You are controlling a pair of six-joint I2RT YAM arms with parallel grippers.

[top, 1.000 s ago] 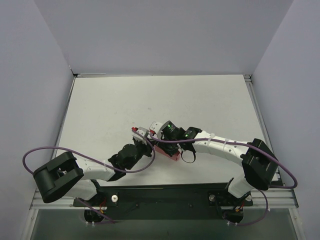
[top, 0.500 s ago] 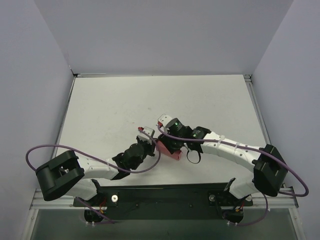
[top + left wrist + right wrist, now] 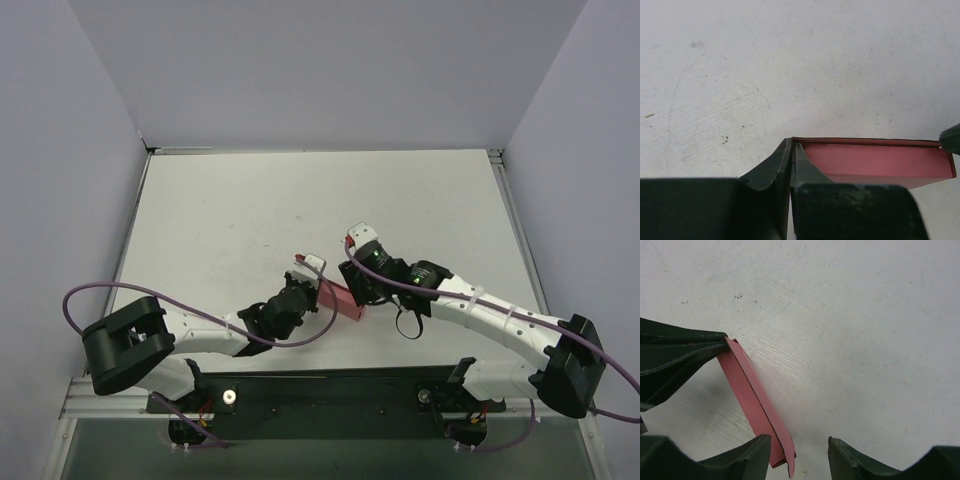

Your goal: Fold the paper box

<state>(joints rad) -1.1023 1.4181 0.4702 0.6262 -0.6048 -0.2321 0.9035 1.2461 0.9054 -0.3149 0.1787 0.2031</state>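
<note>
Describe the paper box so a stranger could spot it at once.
On the white table, look near the front middle, where the left gripper and right gripper meet. The paper box is the long, narrow box between them, pinched by the left one, the only pink-red thing there.

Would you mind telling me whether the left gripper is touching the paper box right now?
Touching. The left wrist view shows the left gripper pinched shut on one corner of the paper box, with no gap visible.
</note>
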